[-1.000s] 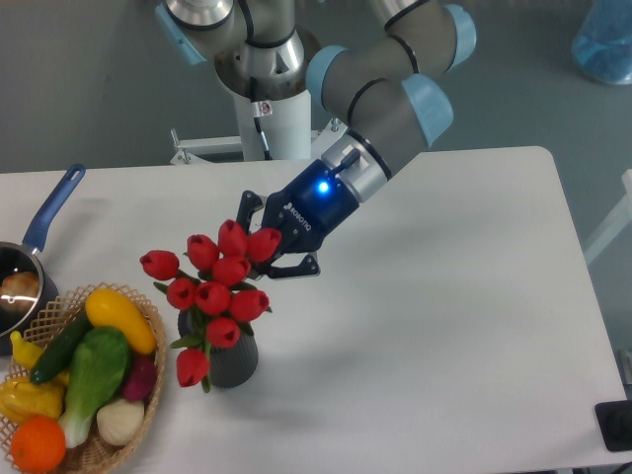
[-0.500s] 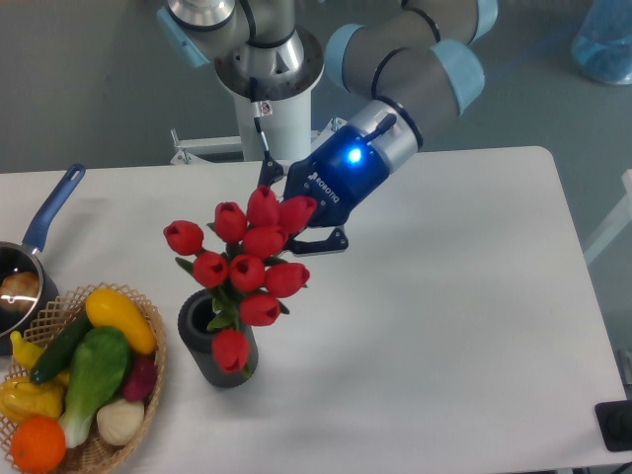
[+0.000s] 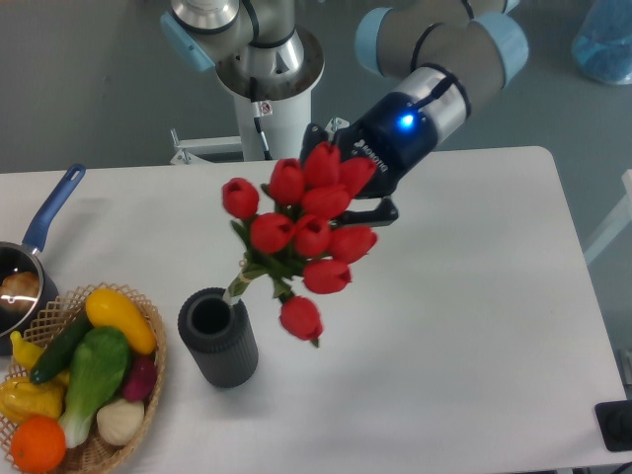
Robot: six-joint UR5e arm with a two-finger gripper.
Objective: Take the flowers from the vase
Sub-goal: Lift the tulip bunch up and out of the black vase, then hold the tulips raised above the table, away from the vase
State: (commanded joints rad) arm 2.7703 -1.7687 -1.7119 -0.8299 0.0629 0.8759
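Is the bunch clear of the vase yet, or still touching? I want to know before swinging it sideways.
Cannot tell. The camera view shows the flowers raised in the claw, but the stem ends sit right at the rim of the vase.

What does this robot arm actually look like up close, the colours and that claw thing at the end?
The arm is built from thick silver-grey tubes with rounded joints capped in light blue. It rises from a white pedestal that carries a small red-and-white sticker. The wrist ends in a dark, nearly black pincer with white lettering on its body, reading ROBOTIQ, and a glowing blue light. A thin dark cable hangs beside the pedestal.
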